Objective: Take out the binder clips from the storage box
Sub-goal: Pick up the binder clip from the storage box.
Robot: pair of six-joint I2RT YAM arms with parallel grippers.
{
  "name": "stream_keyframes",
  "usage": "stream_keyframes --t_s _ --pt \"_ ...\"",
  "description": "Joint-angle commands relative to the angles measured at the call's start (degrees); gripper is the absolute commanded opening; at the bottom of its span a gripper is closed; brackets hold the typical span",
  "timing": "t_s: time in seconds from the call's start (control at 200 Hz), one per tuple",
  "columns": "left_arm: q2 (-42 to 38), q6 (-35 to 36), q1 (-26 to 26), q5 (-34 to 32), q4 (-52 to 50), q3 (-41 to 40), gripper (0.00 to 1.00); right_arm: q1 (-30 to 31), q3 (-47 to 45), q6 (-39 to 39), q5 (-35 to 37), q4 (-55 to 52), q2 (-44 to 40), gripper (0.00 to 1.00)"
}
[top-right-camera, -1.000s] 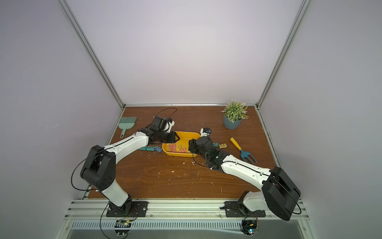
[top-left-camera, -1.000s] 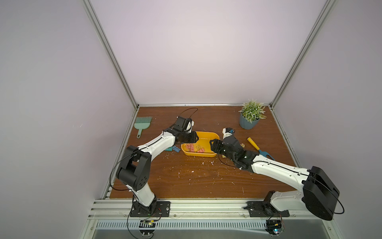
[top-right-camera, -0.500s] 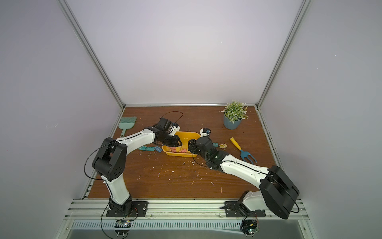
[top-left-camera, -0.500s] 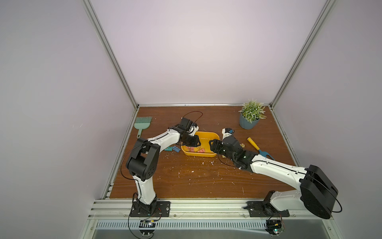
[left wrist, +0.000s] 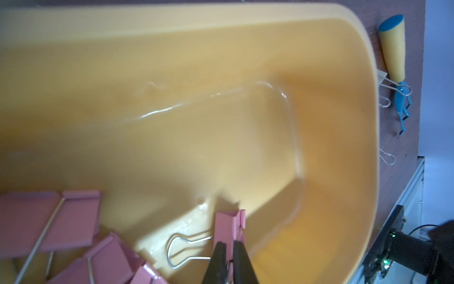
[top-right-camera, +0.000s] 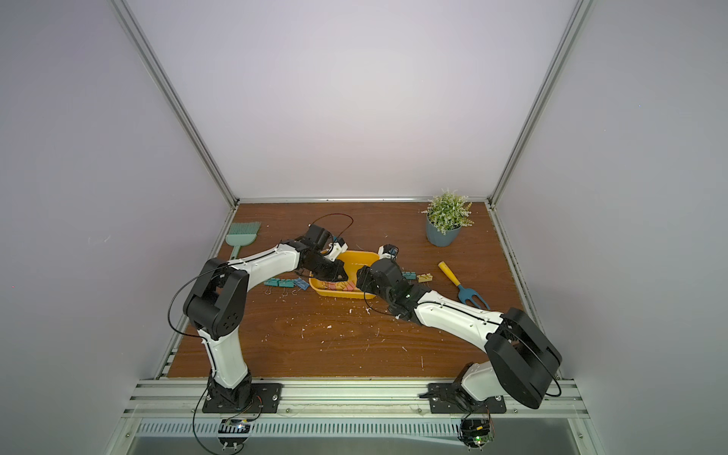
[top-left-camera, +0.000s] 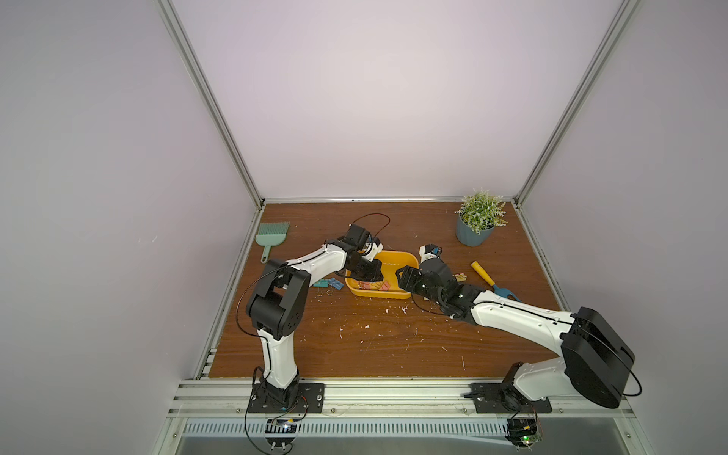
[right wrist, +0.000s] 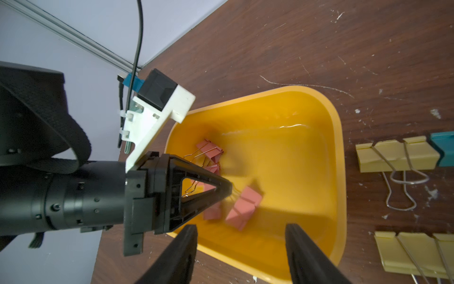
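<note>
The yellow storage box sits mid-table. My left gripper reaches into it, shut on a pink binder clip. Several more pink binder clips lie in the box's corner beside it. Above the box's right end, my right gripper stands open with nothing held. Teal clips lie left of the box, yellow clips to its right.
A potted plant stands at the back right. A yellow-handled blue garden fork lies right of the box. A green brush lies at the back left. White specks litter the wooden table.
My left gripper has moved over the box's rim and down into it, then shut on a pink clip. The right arm has barely moved.
</note>
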Motion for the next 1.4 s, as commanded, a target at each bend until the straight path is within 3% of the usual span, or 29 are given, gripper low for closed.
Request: stream_keyframes --t_s 0.0,0.24,0.495,0.776,0.896,1.086,1.276,1.396 --pt "-0.1 -0.28 -0.77 0.57 -1.52 1.61 0.05 -0.32 2.26 0.74 -0.21 -0.18 -0.15 0.63" --pt "-1.83 -4.56 -0.96 3.43 3.49 1.35 0.0 -0.31 2.26 1.21 0.03 -0.57 -0.48 0.63" --pt "-6.89 -17.0 -0.95 7.96 23.07 -6.27 0.0 -0.35 0.59 0.08 0.55 1.08 -2.74 0.63" --pt "-13.44 -28.34 -0.76 5.25 39.73 -14.84 0.0 -0.33 -2.11 -0.48 1.17 4.46 -6.77 0.63" --pt "-19.39 -31.76 -0.7 -2.19 43.61 -19.6 0.0 -0.3 -3.08 -1.57 -0.15 7.6 -8.0 0.63" --pt "-36.73 -44.53 -1.16 -23.34 53.14 -37.34 0.0 0.15 -3.94 -2.45 -2.01 12.3 -8.41 0.62" --pt "-52.16 -46.96 -1.17 -37.47 41.25 -41.88 0.0 1.75 -1.86 -3.62 -2.92 13.42 -6.52 0.61" --pt "-60.93 -55.03 -1.23 -47.58 26.39 -43.98 0.0 3.78 0.4 -4.87 -2.34 13.88 -4.13 0.6"
